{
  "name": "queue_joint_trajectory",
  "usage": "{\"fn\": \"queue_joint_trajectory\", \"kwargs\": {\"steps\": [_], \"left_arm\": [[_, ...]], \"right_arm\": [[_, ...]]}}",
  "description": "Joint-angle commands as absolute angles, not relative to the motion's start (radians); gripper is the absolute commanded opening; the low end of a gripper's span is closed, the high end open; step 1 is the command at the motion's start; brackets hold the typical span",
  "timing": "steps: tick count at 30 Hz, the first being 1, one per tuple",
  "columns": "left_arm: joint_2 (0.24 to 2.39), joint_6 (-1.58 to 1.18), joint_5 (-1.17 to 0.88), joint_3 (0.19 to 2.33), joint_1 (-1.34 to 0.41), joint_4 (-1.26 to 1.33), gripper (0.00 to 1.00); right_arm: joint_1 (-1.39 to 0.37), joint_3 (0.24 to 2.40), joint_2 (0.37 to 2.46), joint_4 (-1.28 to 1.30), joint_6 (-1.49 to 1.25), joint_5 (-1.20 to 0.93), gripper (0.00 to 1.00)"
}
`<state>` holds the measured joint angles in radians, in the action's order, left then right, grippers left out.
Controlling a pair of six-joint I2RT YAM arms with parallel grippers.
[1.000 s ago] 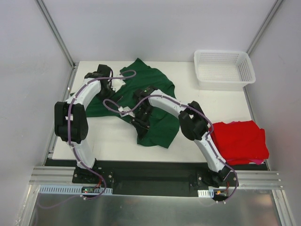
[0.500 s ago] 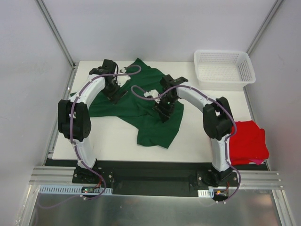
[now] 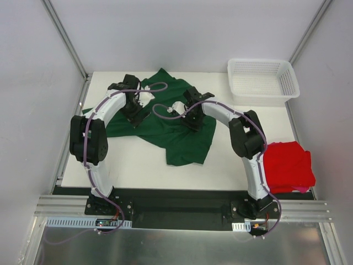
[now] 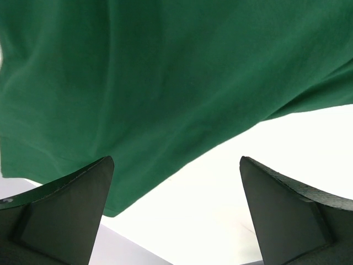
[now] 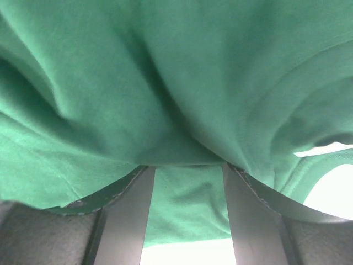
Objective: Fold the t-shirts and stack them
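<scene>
Left fingers (image 4: 66, 215): we see them spread wide and released, nothing between them; below the gap lies the hem of the green shirt (image 3: 182, 141), where it meets the white table (image 3: 132, 165).
Right fingers (image 5: 128, 221): they stand parted, their tips under a bunched fold of the green cloth, with more of it showing in the gap. We cannot tell whether they pinch the cloth or only touch it.
Left arm: from its base at the near edge it rises and reaches toward the far left corner, its wrist bent down over the left part of the green shirt.
Right arm: from the near edge it arcs up and inward, its wrist lowered onto the right part of the same shirt.
Green shirt: we find it unfolded and rumpled across the far middle of the table, one lobe trailing toward the near edge.
Red shirt (image 3: 287, 165): it lies in a flat folded pile at the near right corner, well apart from the green one, its left side hidden by the right arm.
Basket (image 3: 259, 98): white mesh, upright in the far right corner.
</scene>
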<state>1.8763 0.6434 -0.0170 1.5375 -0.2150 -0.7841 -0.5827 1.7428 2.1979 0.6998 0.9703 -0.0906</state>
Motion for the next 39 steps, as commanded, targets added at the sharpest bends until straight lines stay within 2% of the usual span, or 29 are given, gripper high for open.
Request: {"fn": "queue_joint_trajectory", "kwargs": {"steps": [1,7,16,26,35,39], "left_arm": [[1.838,0.649,-0.023,1.503,-0.218,-0.816,0.99],[1.855,0.629,-0.034,1.505,-0.218,-0.816,0.99],[1.930,0.627,-0.028,1.597,-0.218,-0.784,0.99],[2.259,0.732,-0.052,2.015,-0.213,-0.788,0.99],[2.356,0.850,-0.060,2.009,-0.210,-0.796,0.99],[2.394,0.867,-0.015,2.062,-0.201,-0.796,0.99]], "right_arm": [[-0.566,1.801,2.232,0.658,1.051,0.033,0.56],[-0.560,1.876,2.263,0.779,1.094,0.017,0.57],[-0.561,1.858,2.178,1.021,1.097,-0.031,0.57],[-0.554,1.867,2.109,1.166,1.078,-0.006,0.58],[-0.552,1.907,2.071,1.287,1.040,-0.047,0.59],[-0.554,1.842,2.046,1.316,1.019,-0.112,0.59]]}}
